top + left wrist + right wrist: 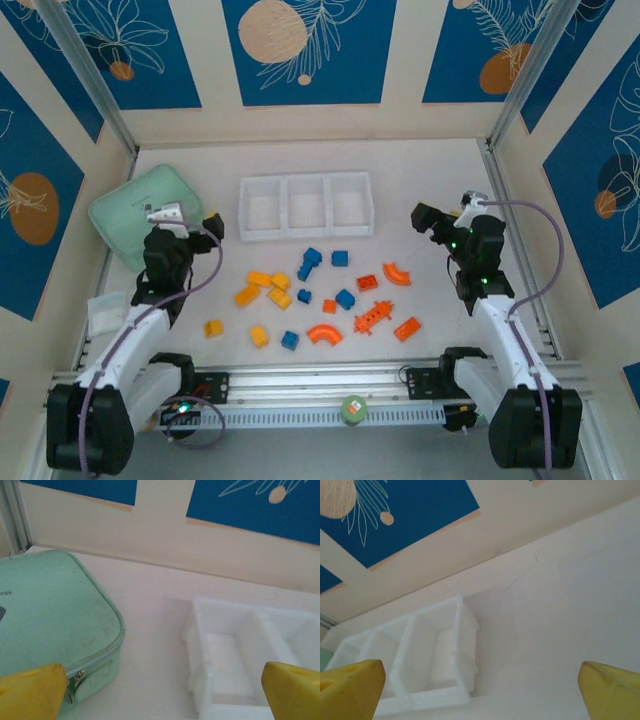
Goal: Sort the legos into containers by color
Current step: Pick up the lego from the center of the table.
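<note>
Toward the far edge of the counter point(420, 170), midway between its left and right edges: the containers point(306, 179), one translucent white tray of three oblong compartments. Lies flat, open side up, long axis parallel to the far edge. Seen again from the left wrist point(200, 630) and the right wrist point(410, 645).

Between tray and near edge, loose on the counter and apart from the tray: the legos point(304, 296). Yellow ones mostly leftward, blue ones in the middle, orange-red ones rightward. Among them the long studded piece point(372, 319), long axis slanting from near-left to far-right, and two orange arches point(324, 334), lying flat.

In the far-left corner, the mint-green case point(135, 215), well left of the tray.

Left arm up from the near-left corner, elbow bent, left gripper point(212, 226) over the case's right edge, aimed toward the far wall, between the case and the tray. Spread wide, yellow fingertips point(30, 690) pinching nothing.

Right arm up from the near-right corner, right gripper point(424, 217) aimed toward the far wall, to the right of the tray. Likewise spread wide, fingertips point(612, 690) touching nothing.
</note>
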Available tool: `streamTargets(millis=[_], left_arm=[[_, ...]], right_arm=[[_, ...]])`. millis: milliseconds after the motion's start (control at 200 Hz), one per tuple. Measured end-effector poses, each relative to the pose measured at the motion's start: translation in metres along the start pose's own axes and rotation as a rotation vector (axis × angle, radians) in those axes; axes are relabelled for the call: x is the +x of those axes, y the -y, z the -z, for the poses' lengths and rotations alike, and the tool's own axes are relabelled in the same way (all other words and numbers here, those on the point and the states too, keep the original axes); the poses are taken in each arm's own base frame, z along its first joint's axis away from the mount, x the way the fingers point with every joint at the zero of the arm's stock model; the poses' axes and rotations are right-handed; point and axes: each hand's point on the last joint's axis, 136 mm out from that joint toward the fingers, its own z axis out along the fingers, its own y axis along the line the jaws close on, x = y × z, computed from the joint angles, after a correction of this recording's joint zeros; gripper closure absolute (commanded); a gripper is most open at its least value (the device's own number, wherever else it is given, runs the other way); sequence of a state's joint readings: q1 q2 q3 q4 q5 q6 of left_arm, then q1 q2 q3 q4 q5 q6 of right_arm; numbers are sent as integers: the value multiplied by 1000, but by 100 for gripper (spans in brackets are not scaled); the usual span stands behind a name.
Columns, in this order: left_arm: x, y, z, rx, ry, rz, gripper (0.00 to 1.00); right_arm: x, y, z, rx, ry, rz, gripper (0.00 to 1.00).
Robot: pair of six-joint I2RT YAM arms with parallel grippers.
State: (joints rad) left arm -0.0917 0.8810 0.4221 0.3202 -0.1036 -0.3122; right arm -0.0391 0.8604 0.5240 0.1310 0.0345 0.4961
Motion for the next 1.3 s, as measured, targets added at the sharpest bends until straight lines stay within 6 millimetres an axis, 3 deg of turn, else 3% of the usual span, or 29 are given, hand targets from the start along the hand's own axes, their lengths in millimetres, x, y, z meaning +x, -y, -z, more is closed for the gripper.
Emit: streamTargets(millis=[130,235,430,620,810,990,1300], left_arm=[[12,-12,13,-62,-50,86,1],[28,-16,19,-90,-140,126,1],[40,0,28,-39,-295,190,1],[56,33,40,72,-442,203,1],[87,91,62,231,-600,112,0],[121,140,79,339,-734,0,8],[160,195,75,363,-844,-209,20]], right_arm=[[13,4,10,22,-51,-65,1],[36,8,11,47,-146,-81,1],[71,-9,11,39,-338,-56,1],[99,-40,14,-16,-482,11,1],[131,-55,22,-47,-610,59,1],[150,-72,31,-90,-676,56,1],[193,-86,38,-120,-808,44,1]])
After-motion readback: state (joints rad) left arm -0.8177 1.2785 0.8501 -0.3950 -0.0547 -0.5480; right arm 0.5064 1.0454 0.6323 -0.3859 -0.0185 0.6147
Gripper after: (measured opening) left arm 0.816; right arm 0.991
